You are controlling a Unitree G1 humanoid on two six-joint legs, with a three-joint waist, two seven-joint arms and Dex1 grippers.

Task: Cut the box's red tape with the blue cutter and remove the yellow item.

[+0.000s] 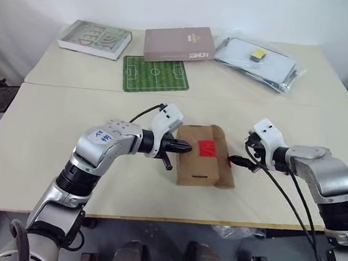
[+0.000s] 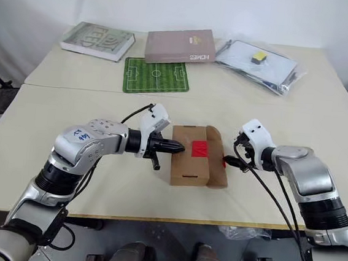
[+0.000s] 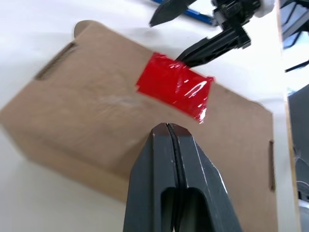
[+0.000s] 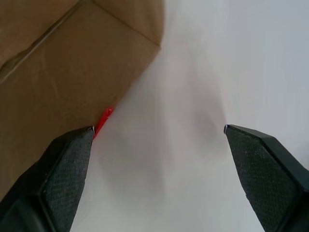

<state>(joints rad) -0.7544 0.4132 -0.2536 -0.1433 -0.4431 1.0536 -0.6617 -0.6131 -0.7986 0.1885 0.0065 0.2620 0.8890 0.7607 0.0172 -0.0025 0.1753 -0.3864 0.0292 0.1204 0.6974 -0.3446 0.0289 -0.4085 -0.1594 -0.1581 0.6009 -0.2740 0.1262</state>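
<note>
With fingers pressed together and empty, left gripper (image 3: 166, 126) poised over the box (image 1: 195, 169), tips near the red tape (image 3: 175, 88) on its top. Box lying closed at the near table's (image 1: 50, 131) middle. Right gripper (image 4: 157, 130) spread wide, holding nothing, low at the box's right side, one finger (image 4: 63, 169) against the cardboard wall. Blue cutter (image 3: 200, 18) partly seen on the table beyond the box, behind the right gripper.

Two books (image 1: 95, 38) (image 1: 179, 44), a green football-pitch mat (image 1: 155, 74) and a clear bag (image 1: 259, 63) are lying on the counter (image 1: 51, 125), well beyond both claws.
</note>
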